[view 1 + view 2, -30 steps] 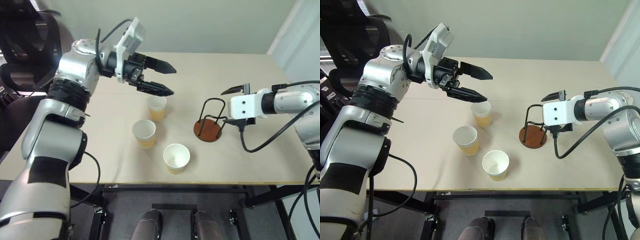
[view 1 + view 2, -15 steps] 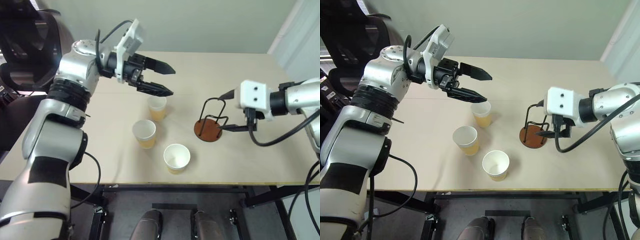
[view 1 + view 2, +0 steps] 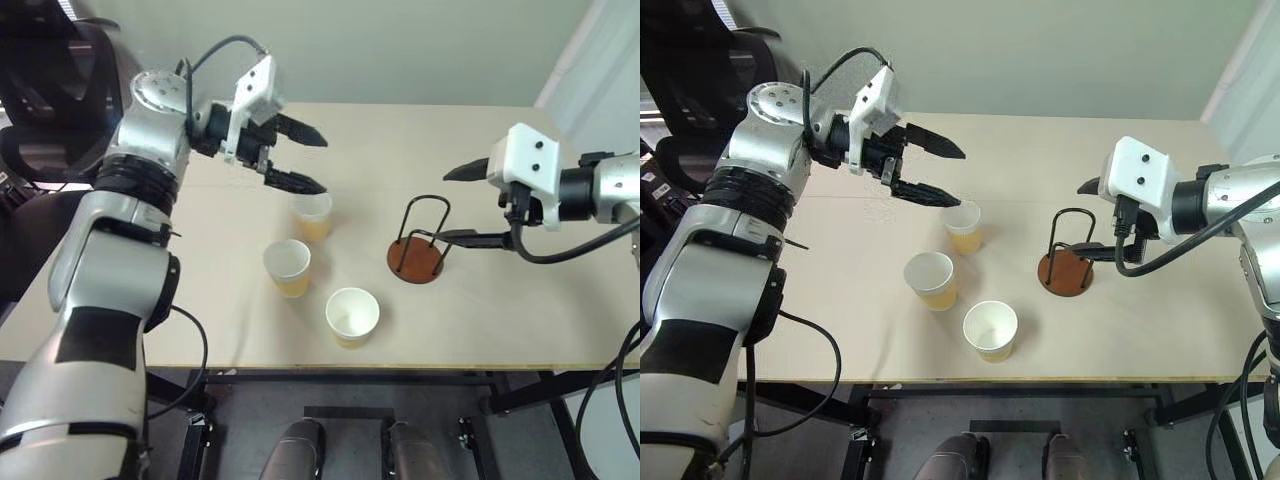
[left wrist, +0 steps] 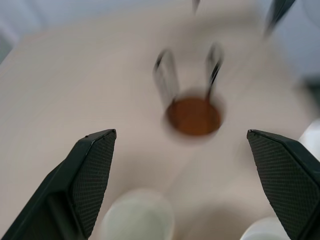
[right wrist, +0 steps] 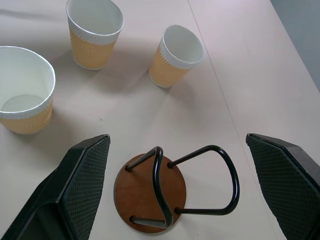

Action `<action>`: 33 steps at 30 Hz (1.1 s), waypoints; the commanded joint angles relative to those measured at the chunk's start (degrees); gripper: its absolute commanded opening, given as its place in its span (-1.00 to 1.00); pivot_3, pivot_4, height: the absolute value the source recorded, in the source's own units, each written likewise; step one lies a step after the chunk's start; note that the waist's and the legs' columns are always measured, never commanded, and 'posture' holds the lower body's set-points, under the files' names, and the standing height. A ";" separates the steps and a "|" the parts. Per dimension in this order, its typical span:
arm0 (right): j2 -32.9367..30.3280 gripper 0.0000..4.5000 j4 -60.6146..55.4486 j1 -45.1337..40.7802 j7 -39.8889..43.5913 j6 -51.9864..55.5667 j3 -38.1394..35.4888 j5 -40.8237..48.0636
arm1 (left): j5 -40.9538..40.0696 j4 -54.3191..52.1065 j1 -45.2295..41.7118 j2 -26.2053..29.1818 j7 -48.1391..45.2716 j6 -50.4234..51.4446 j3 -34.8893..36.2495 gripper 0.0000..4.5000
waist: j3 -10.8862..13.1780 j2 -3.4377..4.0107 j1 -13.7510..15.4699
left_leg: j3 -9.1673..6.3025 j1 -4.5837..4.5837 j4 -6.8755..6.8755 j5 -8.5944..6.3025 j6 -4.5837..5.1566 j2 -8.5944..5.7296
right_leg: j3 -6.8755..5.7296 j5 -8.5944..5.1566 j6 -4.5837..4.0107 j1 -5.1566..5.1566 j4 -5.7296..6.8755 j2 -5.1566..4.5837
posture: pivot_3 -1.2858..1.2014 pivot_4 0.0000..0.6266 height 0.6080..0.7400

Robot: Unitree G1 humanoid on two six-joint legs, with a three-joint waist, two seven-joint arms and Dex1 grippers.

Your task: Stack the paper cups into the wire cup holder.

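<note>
Left fingers point(image 3: 308, 160) spread wide, empty, held high, well above the three paper cups point(image 3: 313, 216). Right fingers point(image 3: 457, 205) likewise parted, empty, beside the wire cup holder point(image 3: 417, 246). All cups upright on the desk point(image 3: 200, 290), left of the empty holder.

I see three paper cups point(image 3: 313, 214) point(image 3: 288, 267) point(image 3: 352, 316) upright, empty, apart, mid-table toward the front edge. Wire cup holder point(image 3: 418, 244) stands upright and empty just right of them, black loops on brown disc.
</note>
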 commanded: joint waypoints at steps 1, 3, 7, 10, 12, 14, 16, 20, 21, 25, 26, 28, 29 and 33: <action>-1.32 0.97 -1.69 -0.27 -0.81 -0.56 -2.05 1.03 | 9.49 3.44 -3.21 0.92 5.77 -9.56 -0.28 1.00 | 0.01 0.01 -0.04 | 0.02 -0.04 0.03 0.00 0.00 0.00 | -0.03 0.00 0.00 -0.01 0.00 0.02 | 0.03 -0.52 1.00; -1.65 0.97 -1.63 -0.11 -0.90 -0.62 -2.00 1.27 | 13.80 4.85 -4.44 0.74 8.38 -12.39 -0.71 1.00 | 0.01 0.00 0.10 | 0.00 -0.08 0.02 0.00 0.00 0.00 | -0.03 0.00 0.00 -0.05 -0.01 -0.01 | 0.03 -0.52 1.00; -1.94 0.97 -1.32 -0.26 -0.99 -0.83 -1.62 1.50 | 23.32 7.03 -6.10 0.01 15.21 -17.36 -3.53 1.00 | 0.00 -0.03 0.27 | 0.02 -0.15 0.01 -0.02 0.05 -0.15 | -0.04 0.00 -0.01 -0.12 -0.02 -0.01 | 0.03 -0.52 1.00; -2.08 0.97 -1.10 -0.33 -0.93 -0.95 -1.55 1.67 | 27.48 8.14 -6.62 -1.26 17.29 -19.48 -4.22 1.00 | 0.00 -0.03 0.28 | -0.03 -0.10 -0.04 -0.06 0.07 -0.26 | 0.02 -0.02 -0.02 -0.13 -0.02 -0.10 | 0.03 -0.52 1.00; -2.37 0.97 -0.98 -0.48 -0.62 -0.77 -1.52 1.90 | 28.81 8.77 -6.76 -2.30 17.14 -20.23 -3.90 1.00 | 0.01 -0.03 0.28 | -0.03 -0.14 -0.01 -0.07 0.06 -0.29 | 0.01 -0.01 -0.02 -0.17 -0.01 -0.13 | 0.03 -0.52 1.00; -3.49 0.97 -1.25 -1.31 1.29 1.19 -2.27 4.17 | 30.51 9.41 -6.64 -3.27 15.95 -20.95 -4.23 1.00 | 0.01 -0.04 0.35 | 0.06 -0.16 -0.06 -0.07 0.05 -0.35 | -0.16 0.01 0.00 -0.24 0.01 0.06 | 0.03 -0.52 1.00; -4.28 0.97 -1.29 -2.05 2.55 2.42 -3.02 6.21 | 31.93 9.89 -6.50 -3.71 15.38 -21.39 -4.25 1.00 | 0.01 -0.05 0.27 | 0.08 -0.17 -0.07 -0.07 0.05 -0.30 | -0.09 0.00 0.00 -0.26 0.04 0.03 | 0.03 -0.52 1.00; -5.06 0.97 2.78 -4.97 2.61 3.53 -5.11 8.64 | 34.53 10.70 -5.90 -4.39 16.05 -21.26 -4.34 1.00 | 0.01 -0.04 0.13 | 0.08 -0.20 -0.03 -0.10 -0.02 -0.29 | 0.07 0.01 0.02 -0.34 0.08 -0.02 | 0.03 -0.52 1.00; -5.54 0.97 3.79 -5.33 2.77 3.72 -5.62 9.13 | 35.09 10.83 -5.73 -4.50 16.03 -21.23 -4.42 1.00 | 0.02 -0.06 0.06 | 0.04 -0.17 -0.02 -0.11 -0.02 -0.23 | 0.07 0.00 0.02 -0.34 0.10 -0.10 | 0.03 -0.52 1.00; -7.73 0.97 7.04 -5.41 3.49 3.16 -6.72 9.58 | 36.27 11.13 -5.26 -4.84 15.10 -21.31 -3.96 1.00 | 0.00 -0.09 0.23 | 0.08 -0.12 -0.04 -0.11 0.00 -0.30 | -0.12 -0.05 -0.05 -0.34 0.22 0.03 | 0.03 -0.52 1.00; -8.58 0.97 8.31 -5.20 3.71 3.00 -7.01 9.40 | 36.53 11.18 -5.18 -4.90 14.75 -21.36 -3.97 1.00 | 0.00 -0.09 0.27 | -0.01 -0.14 0.03 -0.12 0.00 -0.24 | 0.09 -0.06 -0.06 -0.34 0.25 -0.13 | 0.03 -0.52 1.00; -10.30 0.97 10.78 -4.28 4.09 1.78 -7.25 8.46 | 37.09 11.21 -5.06 -5.02 14.12 -21.50 -4.00 1.00 | -0.01 -0.10 0.30 | 0.04 -0.12 0.00 -0.12 0.01 -0.31 | -0.05 -0.09 -0.11 -0.37 0.38 -0.05 | 0.03 -0.52 1.00; -10.91 0.97 11.52 -3.89 4.17 1.26 -7.28 8.22 | 37.28 11.20 -5.04 -5.05 13.88 -21.55 -3.95 1.00 | 0.00 -0.10 0.33 | -0.02 -0.13 0.06 -0.13 0.01 -0.25 | 0.09 -0.09 -0.11 -0.37 0.42 -0.20 | 0.03 -0.52 1.00; -11.94 0.97 11.93 -1.52 3.89 -0.08 -7.38 8.10 | 38.96 11.31 -5.05 -5.41 13.45 -21.55 -4.72 1.00 | -0.01 -0.12 0.23 | 0.10 -0.05 0.06 -0.11 0.01 -0.28 | 0.04 -0.14 -0.11 -0.40 0.68 -0.10 | 0.03 -0.52 1.00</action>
